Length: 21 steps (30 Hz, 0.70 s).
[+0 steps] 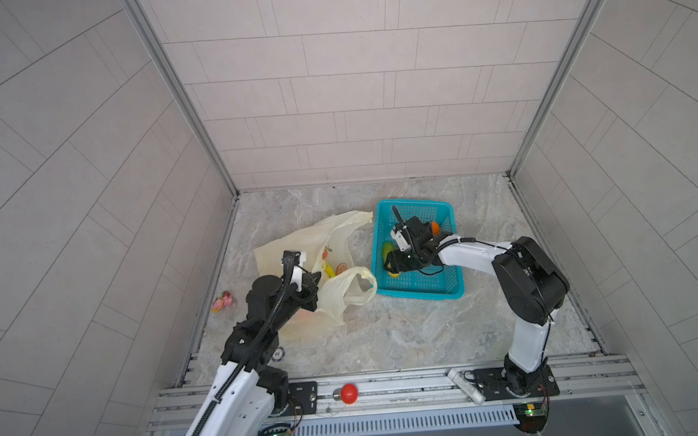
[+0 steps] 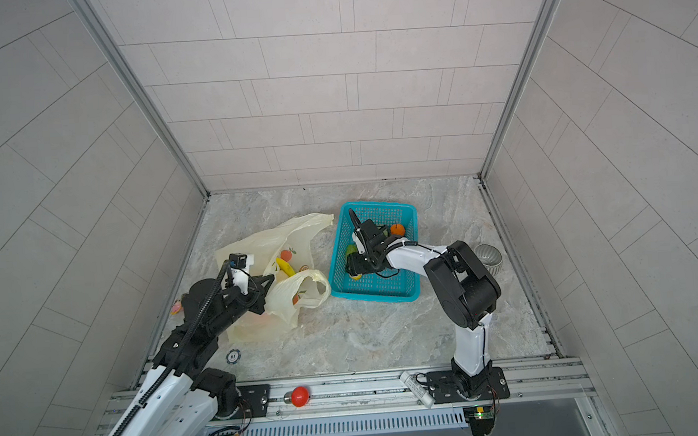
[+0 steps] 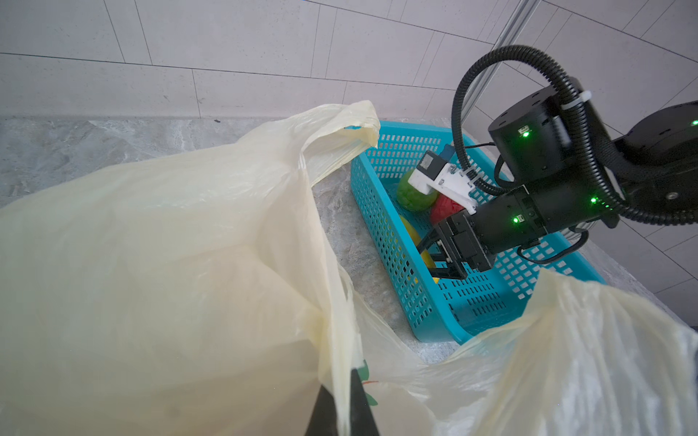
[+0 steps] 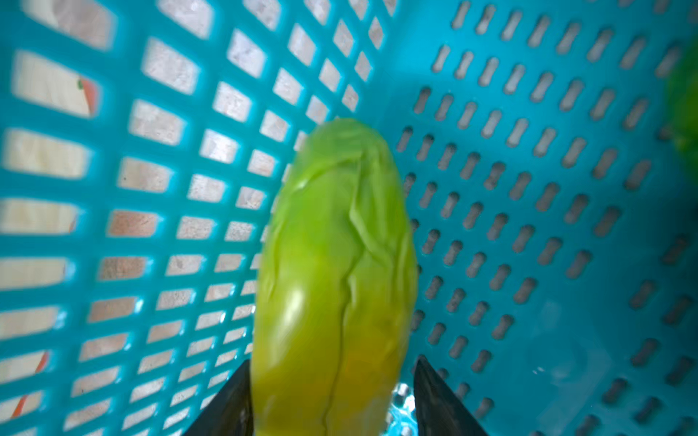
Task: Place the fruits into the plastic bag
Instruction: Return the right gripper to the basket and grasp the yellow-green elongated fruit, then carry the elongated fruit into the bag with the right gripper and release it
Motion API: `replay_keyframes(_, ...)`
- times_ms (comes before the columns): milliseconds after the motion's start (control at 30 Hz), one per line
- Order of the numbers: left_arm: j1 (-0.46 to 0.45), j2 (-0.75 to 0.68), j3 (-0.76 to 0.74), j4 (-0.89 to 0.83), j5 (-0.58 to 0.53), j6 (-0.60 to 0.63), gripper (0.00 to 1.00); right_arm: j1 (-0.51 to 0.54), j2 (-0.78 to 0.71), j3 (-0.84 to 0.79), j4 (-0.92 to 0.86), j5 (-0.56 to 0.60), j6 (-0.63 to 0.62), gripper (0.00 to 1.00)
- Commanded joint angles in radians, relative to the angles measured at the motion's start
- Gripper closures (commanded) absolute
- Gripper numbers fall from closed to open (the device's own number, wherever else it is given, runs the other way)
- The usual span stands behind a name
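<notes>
Though unclear overhead, right jaws seemingly apart round green fruit; left jaws tight on bag

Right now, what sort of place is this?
Probably a lab robot cell, not a home: tile-look panels in an aluminium frame, two arms bolted to a front rail, and a red stop button on it.

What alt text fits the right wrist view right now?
A long green-yellow toy fruit fills the middle, blurred, flanked by the right gripper's two dark fingers, one each side. Behind it are the teal basket's perforated wall and floor.
</notes>
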Motion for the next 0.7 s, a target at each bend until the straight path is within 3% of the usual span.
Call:
replay_keyframes(0,0.002,-0.001,-0.009,0.009,-0.005,0.014,1.0,0.004,0.002,0.002,0.034,0.007,0.025,0.49)
replay_keyframes(67,0.002,-0.001,-0.008,0.01,-0.004,0.015,1.0,0.004,-0.007,0.0,0.036,0.007,0.023,0.59)
replay_keyframes(200,0.002,-0.002,-0.009,0.01,-0.004,0.014,1.0,0.004,-0.049,-0.006,0.029,0.02,0.011,0.65)
replay_keyframes(433,0.002,-0.003,-0.01,0.012,-0.005,0.014,1.0,0.005,-0.178,-0.006,-0.025,0.017,-0.033,0.68)
replay_keyframes(667,0.001,-0.002,-0.01,0.016,-0.006,0.014,1.0,0.037,-0.296,-0.019,0.019,-0.108,-0.089,0.68)
